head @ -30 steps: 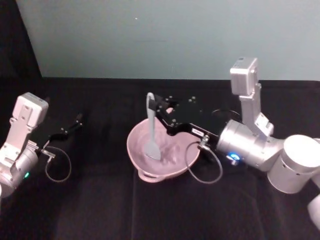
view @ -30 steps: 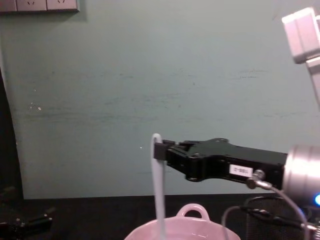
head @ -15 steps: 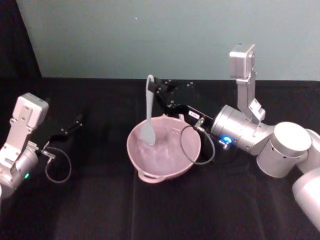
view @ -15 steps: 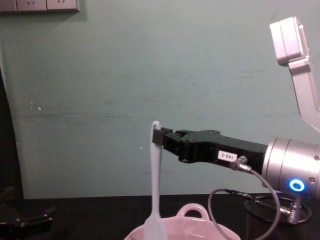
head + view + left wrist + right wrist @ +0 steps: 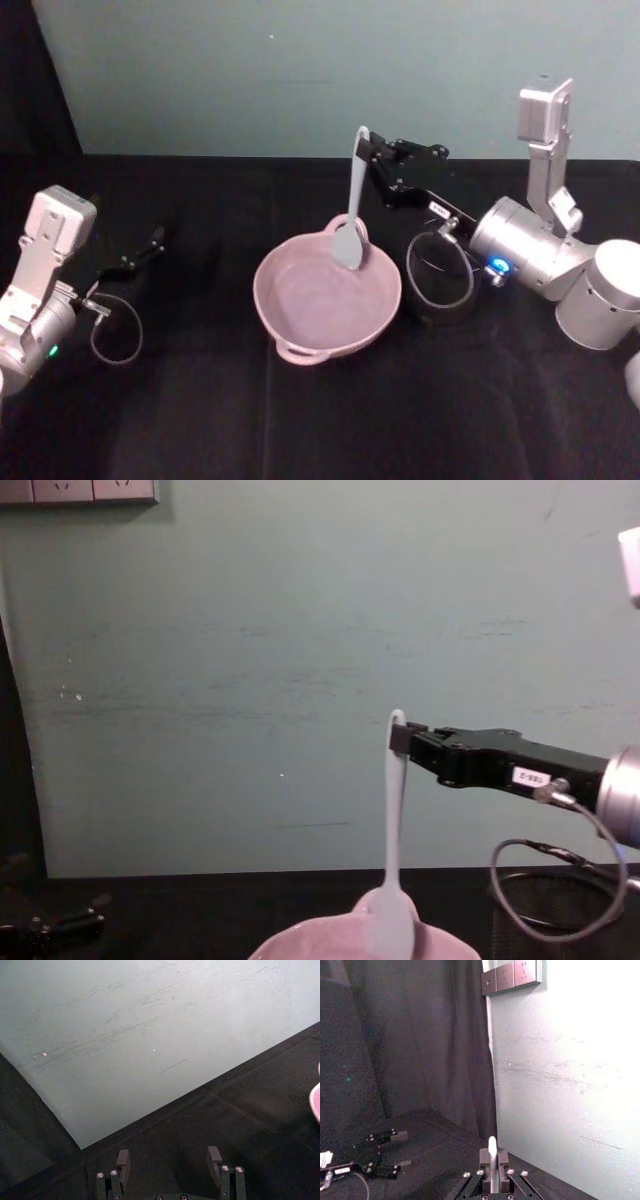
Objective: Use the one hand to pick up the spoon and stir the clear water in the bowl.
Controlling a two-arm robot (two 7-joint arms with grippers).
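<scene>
Black-cloth table (image 5: 200, 420) under teal wall (image 5: 250, 70). Sitting mid-table: pink bowl (image 5: 265, 300), w/ black mesh cup (image 5: 445, 312) just beside it on R. Reaching in above bowl's far side: R gripper (image 5: 366, 152), pinching top of spoon (image 5: 353, 195) handle. Resting low at far L: L gripper (image 5: 155, 240), fingers spread, holding nothing. Hanging upright, blade at bowl's far rim; touching or not, can't tell.

A black wire-mesh cup (image 5: 445, 305) stands on the black-draped table (image 5: 200, 420), toward three o'clock from its middle. A pale teal wall (image 5: 250, 80) rises at twelve o'clock, and a dark curtain (image 5: 40, 90) hangs at ten. A socket plate (image 5: 80, 490) sits high on the wall.
</scene>
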